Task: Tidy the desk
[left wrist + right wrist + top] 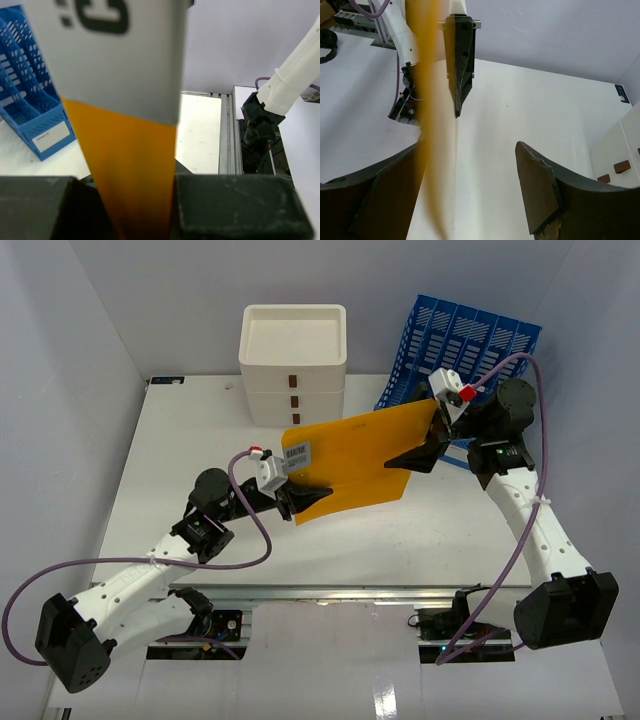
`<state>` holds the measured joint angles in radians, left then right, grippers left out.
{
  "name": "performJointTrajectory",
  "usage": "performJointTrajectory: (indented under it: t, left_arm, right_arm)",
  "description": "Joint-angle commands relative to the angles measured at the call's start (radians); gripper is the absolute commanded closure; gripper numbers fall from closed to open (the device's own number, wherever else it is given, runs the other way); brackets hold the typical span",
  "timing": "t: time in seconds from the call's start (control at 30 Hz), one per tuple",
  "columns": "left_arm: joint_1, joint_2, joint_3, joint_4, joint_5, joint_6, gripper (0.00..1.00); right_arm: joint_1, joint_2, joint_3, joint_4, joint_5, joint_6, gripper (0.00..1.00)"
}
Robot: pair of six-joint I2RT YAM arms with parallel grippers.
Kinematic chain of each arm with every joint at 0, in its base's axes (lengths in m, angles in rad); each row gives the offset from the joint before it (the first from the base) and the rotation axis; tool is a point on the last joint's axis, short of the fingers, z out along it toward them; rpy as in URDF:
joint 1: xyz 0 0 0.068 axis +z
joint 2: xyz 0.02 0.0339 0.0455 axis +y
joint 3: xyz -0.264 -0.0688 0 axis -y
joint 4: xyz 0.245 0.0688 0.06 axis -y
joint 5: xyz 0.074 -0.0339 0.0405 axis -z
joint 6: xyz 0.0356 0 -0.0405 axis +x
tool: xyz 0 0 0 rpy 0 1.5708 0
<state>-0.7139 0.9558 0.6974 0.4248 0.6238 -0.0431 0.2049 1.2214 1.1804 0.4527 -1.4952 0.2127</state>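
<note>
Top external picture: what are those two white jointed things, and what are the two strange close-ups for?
They are two robot arms, bolted at the near edge of a white desk. That picture looks down from above; the other two come from a small camera on each wrist, showing its own dark fingers close up. On the desk stand a white drawer box and a blue file rack. The left gripper is pinched shut on an orange envelope, holding it up; the right gripper stands open at the opposite edge.

Orange envelope (360, 455), white three-drawer box (294, 340), blue file rack (462, 332) beside it
</note>
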Motion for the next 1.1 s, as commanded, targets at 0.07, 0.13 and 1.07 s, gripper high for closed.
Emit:
performJointTrajectory:
  t: [0.07,0.13,1.07]
  left_arm:
    - [-0.001,-0.076,-0.044,0.016,-0.166,-0.042,1.0]
    - [0.004,-0.069,-0.04,0.007,-0.202,-0.041,1.0]
    - [0.076,0.835,0.846,0.124,-0.312,-0.158,1.0]
  right_arm:
    - [-0.066,-0.057,-0.05,0.032,-0.027,-0.022,0.14]
    - [-0.104,-0.067,-0.061,0.016,-0.009,-0.032,0.12]
    - [-0.465,-0.35,-0.467,-0.583,0.621,-0.658,0.12]
